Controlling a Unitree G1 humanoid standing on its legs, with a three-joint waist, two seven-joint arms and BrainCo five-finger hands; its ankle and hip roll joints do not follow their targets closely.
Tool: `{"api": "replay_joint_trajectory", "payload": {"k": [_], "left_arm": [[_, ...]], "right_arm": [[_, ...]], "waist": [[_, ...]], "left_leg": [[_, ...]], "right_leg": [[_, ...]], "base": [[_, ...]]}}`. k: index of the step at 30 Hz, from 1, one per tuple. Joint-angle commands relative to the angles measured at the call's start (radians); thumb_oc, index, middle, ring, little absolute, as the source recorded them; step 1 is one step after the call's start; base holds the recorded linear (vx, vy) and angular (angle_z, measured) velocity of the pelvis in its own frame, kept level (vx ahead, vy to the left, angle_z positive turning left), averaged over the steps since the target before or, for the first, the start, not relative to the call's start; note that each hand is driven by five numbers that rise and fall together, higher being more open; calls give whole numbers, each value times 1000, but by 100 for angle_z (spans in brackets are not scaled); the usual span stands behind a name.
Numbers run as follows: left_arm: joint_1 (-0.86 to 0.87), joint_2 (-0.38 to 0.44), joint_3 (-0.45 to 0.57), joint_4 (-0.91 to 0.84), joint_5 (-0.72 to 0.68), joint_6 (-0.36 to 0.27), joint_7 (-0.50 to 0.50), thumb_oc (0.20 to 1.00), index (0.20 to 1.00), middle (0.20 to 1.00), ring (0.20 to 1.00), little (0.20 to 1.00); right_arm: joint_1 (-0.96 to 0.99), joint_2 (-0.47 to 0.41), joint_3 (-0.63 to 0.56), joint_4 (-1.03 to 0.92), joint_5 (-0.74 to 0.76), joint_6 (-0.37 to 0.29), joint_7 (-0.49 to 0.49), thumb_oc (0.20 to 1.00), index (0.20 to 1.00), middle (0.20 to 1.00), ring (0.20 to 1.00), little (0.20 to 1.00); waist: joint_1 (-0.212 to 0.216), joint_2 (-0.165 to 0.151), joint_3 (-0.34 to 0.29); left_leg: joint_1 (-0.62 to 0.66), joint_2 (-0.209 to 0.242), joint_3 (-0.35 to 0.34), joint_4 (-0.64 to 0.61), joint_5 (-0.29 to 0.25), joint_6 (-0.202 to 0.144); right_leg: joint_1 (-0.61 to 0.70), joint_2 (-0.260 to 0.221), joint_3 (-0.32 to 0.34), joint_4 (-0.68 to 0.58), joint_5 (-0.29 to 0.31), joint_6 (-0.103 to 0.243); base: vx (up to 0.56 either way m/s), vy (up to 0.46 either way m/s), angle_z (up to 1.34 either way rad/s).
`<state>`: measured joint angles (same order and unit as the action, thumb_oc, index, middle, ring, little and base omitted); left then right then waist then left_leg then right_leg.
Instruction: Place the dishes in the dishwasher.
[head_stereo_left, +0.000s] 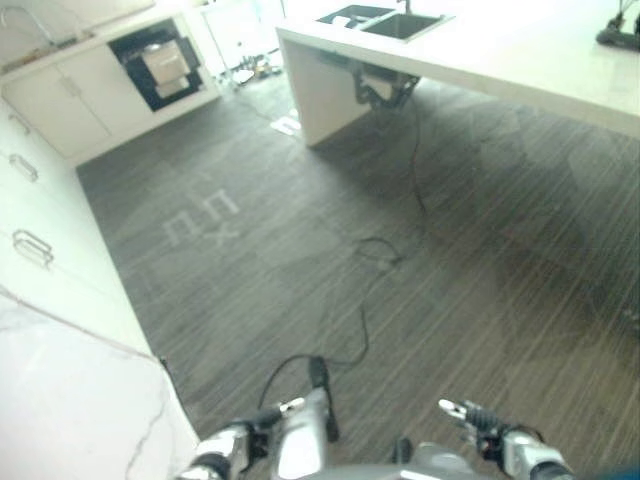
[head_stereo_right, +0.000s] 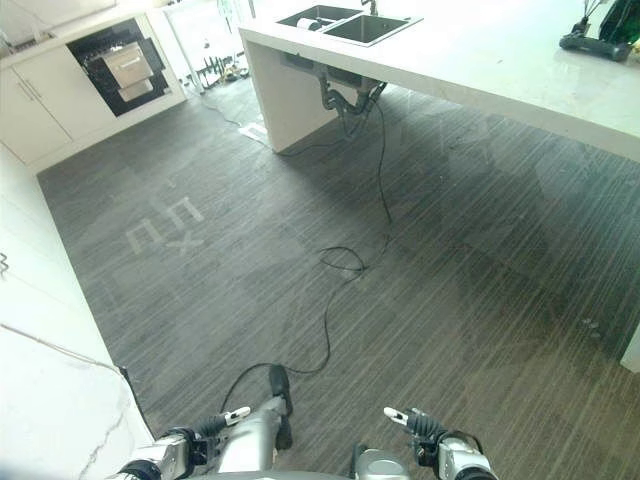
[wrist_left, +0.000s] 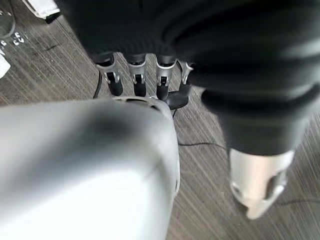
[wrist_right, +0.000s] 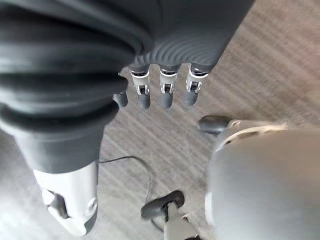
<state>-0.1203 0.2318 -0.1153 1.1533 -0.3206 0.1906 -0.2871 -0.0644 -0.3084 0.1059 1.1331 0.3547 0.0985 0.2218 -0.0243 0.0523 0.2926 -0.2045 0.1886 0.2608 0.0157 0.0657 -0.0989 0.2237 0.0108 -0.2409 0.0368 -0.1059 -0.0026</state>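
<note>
- The floor (head_stereo_right: 450, 260), dark grey with fine stripes, takes up the middle of both eye views from the bottom edge up to the cabinets.
- A long white surface (head_stereo_right: 500, 60) runs across the upper right of the right eye view, its near edge slanting down toward the right.
- A run of pale cabinets (head_stereo_left: 40, 250) with metal handles lines the left edge of the left eye view, and a white marbled top (head_stereo_left: 70, 400) fills the lower left corner below them.
- A sink (head_stereo_right: 345, 22) is set into the white surface at the top centre of the right eye view; grey pipes (head_stereo_right: 345, 100) hang under it.
- The dishwasher (head_stereo_right: 115, 60) stands in the upper left of the right eye view, set into the far cabinets, with something pale at its front. It is well apart from both hands.
- Something white (head_stereo_right: 308, 23), perhaps a dish, lies in the sink's left basin; too small to tell what it is.
- A dark object (head_stereo_right: 600, 38) sits on the white surface at the upper right corner.
- The left hand (wrist_left: 135, 75) hangs above the floor, fingers straight and relaxed, holding nothing.
- The right hand (wrist_right: 165, 85) likewise hangs over the floor, fingers released and empty.
</note>
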Motion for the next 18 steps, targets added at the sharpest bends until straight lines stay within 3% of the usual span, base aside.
{"api": "replay_joint_trajectory", "payload": {"k": [1, 2, 3, 4, 5, 6, 8, 9, 11, 12, 13, 15, 18], "left_arm": [[24, -40, -45, -41, 51, -38, -18, 1000, 1000, 1000, 1000, 1000], [15, -28, -66, -58, 68, -36, -34, 1000, 1000, 1000, 1000, 1000], [11, -26, -74, -69, 68, -33, -40, 1000, 1000, 1000, 1000, 1000], [1, -23, -97, -80, 72, -39, -48, 1000, 1000, 1000, 1000, 1000], [-2, -22, -107, -84, 69, -42, -48, 1000, 1000, 1000, 1000, 1000], [-8, -14, -125, -96, 59, -48, -41, 1000, 1000, 1000, 1000, 1000], [-24, -11, -149, -117, 39, -45, -3, 1000, 1000, 1000, 1000, 1000], [-40, -3, -154, -133, 12, -42, -11, 1000, 1000, 1000, 1000, 1000], [-48, 2, -144, -160, 35, -22, -40, 1000, 1000, 1000, 1000, 1000], [-50, 10, -142, -172, 71, -14, -58, 1000, 1000, 1000, 1000, 1000], [-50, 11, -142, -173, 75, -13, -60, 1000, 1000, 1000, 1000, 1000], [-38, 18, -147, -170, 120, -8, -77, 1000, 1000, 1000, 1000, 1000], [-20, 13, -168, -142, 125, -28, -96, 1000, 1000, 1000, 1000, 1000]], "right_arm": [[-8, -14, -18, -40, 25, -55, -6, 1000, 1000, 1000, 1000, 1000], [2, -8, -32, -51, 39, -76, -6, 1000, 1000, 1000, 1000, 1000], [8, -5, -40, -63, 32, -82, -12, 1000, 1000, 1000, 1000, 1000], [17, -1, -49, -86, 38, -94, -25, 1000, 1000, 1000, 1000, 1000], [21, 1, -50, -99, 50, -94, -32, 1000, 1000, 1000, 1000, 1000], [29, 6, -48, -124, 75, -99, -42, 1000, 1000, 1000, 1000, 1000], [26, 8, -38, -135, 79, -111, -33, 1000, 1000, 1000, 1000, 1000], [15, 6, -28, -137, 93, -118, -26, 1000, 1000, 1000, 1000, 1000], [12, 0, -27, -155, 120, -117, -26, 1000, 1000, 1000, 1000, 1000], [8, -10, -30, -163, 136, -118, -11, 1000, 1000, 1000, 1000, 1000], [8, -11, -31, -164, 137, -118, -9, 1000, 1000, 1000, 1000, 1000], [9, -20, -38, -180, 138, -112, 8, 1000, 1000, 1000, 1000, 1000], [13, -16, -53, -179, 130, -111, 25, 1000, 1000, 1000, 1000, 1000]], "waist": [[22, -8, -51], [34, -20, -81], [31, -22, -89], [20, -24, -95], [13, -37, -95], [6, -37, -93], [-4, -26, -81], [-26, -10, -61], [-42, -9, -45], [-52, -17, -34], [-54, -18, -32], [-85, -39, -25], [-112, -54, -32]], "left_leg": [[54, -33, -12, 69, 33, 29], [56, -75, -22, 73, -5, 61], [75, -95, -16, 56, -18, 81], [100, -132, -12, 40, -43, 117], [116, -162, -18, 37, -68, 127], [142, -186, -15, 25, -93, 155], [186, -200, -12, 4, -114, 174], [213, -192, -12, 0, -109, 174], [241, -197, -20, -3, -118, 167], [261, -202, -24, -4, -130, 162], [264, -203, -25, -4, -133, 162], [315, -227, -31, -4, -183, 162], [374, -252, -64, -5, -249, 169]], "right_leg": [[29, -101, 3, 107, -134, 70], [48, -124, 3, 168, -174, 93], [25, -146, 3, 245, -146, 111], [-32, -184, 11, 414, -62, 145], [-53, -211, 16, 496, -43, 164], [-130, -241, 19, 655, 22, 179], [-222, -242, 13, 756, 31, 163], [-283, -148, -7, 677, 0, 133], [-325, -111, -29, 560, -21, 117], [-361, -113, -40, 446, 8, 119], [-365, -113, -41, 433, 12, 119], [-424, -129, -30, 252, 104, 147], [-461, -143, -12, 136, 192, 181]], "base": [[370, 498, 6], [383, 518, -7], [413, 663, -22], [283, 466, -16], [300, 508, -1], [213, 331, 26], [248, 265, 38], [272, 85, 24], [285, -88, 47], [263, -113, 74], [325, -153, 52], [390, -159, 51], [430, -169, 41]]}}
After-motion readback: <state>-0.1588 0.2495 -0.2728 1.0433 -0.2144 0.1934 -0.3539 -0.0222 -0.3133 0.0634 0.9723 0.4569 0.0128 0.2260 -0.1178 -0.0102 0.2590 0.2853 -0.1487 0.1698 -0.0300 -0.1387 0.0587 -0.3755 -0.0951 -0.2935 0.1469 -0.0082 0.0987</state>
